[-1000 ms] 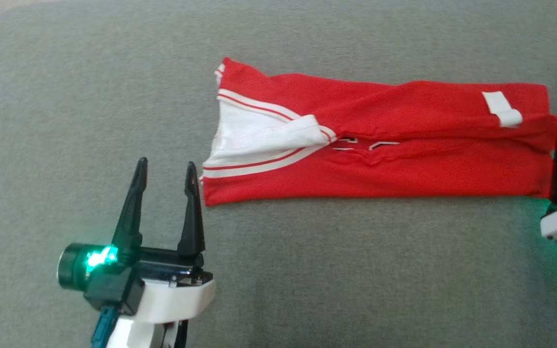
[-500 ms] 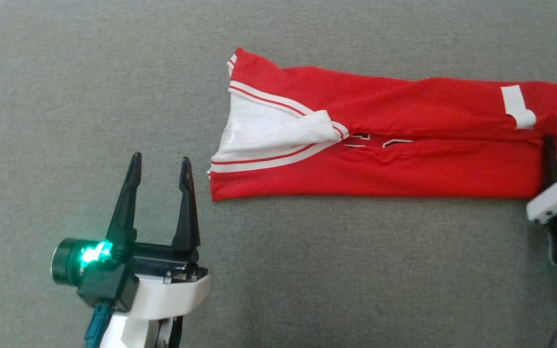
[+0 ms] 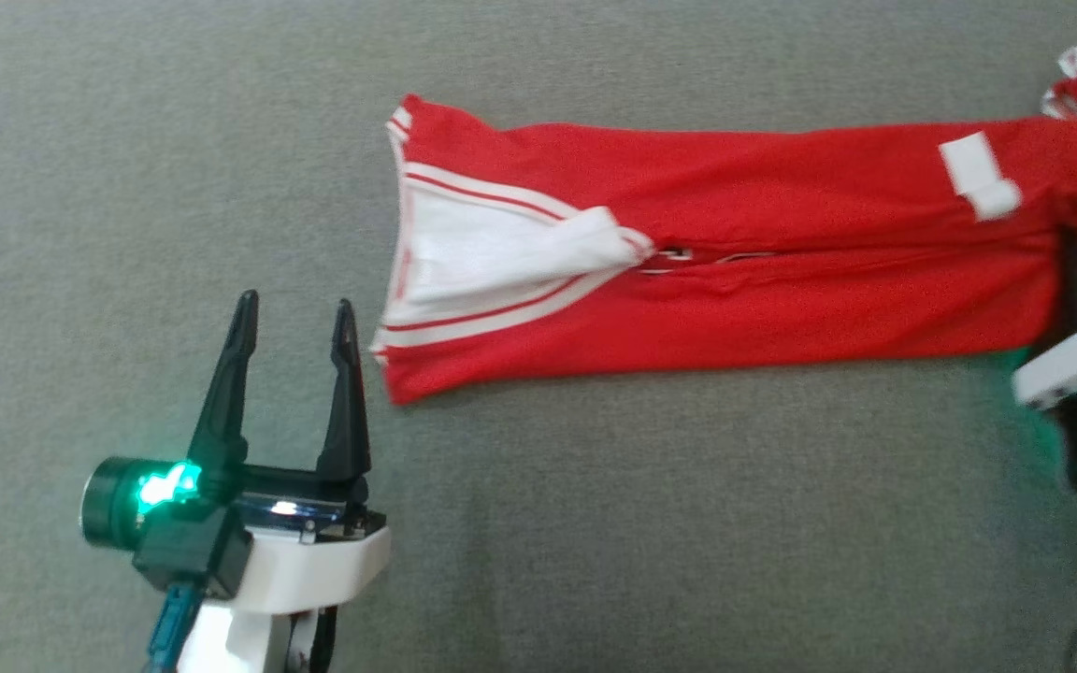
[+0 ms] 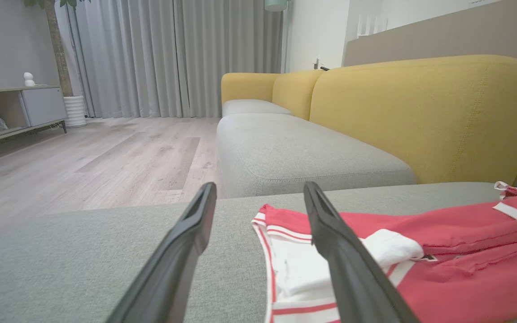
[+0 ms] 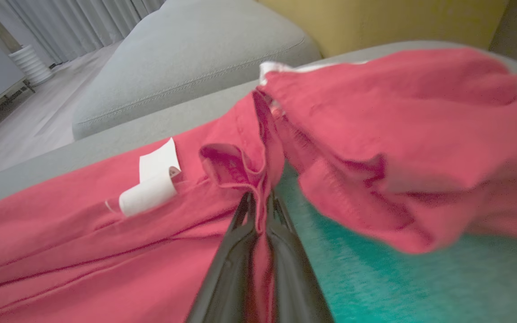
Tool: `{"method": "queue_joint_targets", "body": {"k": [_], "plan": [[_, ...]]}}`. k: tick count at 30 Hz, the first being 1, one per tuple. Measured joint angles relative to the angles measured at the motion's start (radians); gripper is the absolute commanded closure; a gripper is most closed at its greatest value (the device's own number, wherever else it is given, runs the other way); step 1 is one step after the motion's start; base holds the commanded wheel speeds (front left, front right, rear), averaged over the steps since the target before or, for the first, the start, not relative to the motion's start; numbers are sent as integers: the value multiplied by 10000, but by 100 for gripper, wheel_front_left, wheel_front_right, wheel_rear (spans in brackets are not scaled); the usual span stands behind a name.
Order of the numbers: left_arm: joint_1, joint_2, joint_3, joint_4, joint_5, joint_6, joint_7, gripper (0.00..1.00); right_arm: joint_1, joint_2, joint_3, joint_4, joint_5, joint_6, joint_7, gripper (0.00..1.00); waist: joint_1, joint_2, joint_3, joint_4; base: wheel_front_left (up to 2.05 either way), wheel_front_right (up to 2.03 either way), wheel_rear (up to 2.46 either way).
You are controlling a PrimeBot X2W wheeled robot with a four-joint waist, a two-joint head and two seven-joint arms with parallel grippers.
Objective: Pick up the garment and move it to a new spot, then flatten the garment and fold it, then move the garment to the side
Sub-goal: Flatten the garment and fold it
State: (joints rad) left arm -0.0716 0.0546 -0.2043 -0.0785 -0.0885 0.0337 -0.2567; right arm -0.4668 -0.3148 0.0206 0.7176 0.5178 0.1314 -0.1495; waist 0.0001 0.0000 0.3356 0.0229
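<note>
Fingers of the right gripper pinch the garment hem; left gripper gapes near the collar. Probably the fold: carry hem to collar.

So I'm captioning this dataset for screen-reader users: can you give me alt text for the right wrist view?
The right hand is shut on an edge of the red garment, which lies on a grey sofa. A white tag sits on the cloth left of the grip, and more red fabric bunches to the right.
</note>
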Motion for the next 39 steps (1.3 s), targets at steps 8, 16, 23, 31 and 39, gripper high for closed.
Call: {"method": "queue_joint_targets", "body": {"k": [8,16,23,31,39], "plan": [[-15,-13,119,102,17,-169,0,0,-99,-755,-391,-1870,744,0,610,100,0,0,-83,-345,0,0,0],[-24,-23,19,255,10,-249,0,0,113,-61,-73,-5699,1969,0,2178,100,0,0,-244,-55,0,0,0],[-44,-25,-159,359,-192,-230,-2,0,562,1310,1294,-7118,1701,0,3162,100,-1,0,-244,430,0,0,0],[-244,-33,-570,512,-468,-58,0,0,128,2238,3219,-5868,1582,0,3258,100,-1,0,-163,1115,0,0,0],[-284,-33,-711,658,-694,104,0,0,-407,2380,4414,-4100,1536,0,2677,0,0,0,-35,1651,0,0,0]]}}
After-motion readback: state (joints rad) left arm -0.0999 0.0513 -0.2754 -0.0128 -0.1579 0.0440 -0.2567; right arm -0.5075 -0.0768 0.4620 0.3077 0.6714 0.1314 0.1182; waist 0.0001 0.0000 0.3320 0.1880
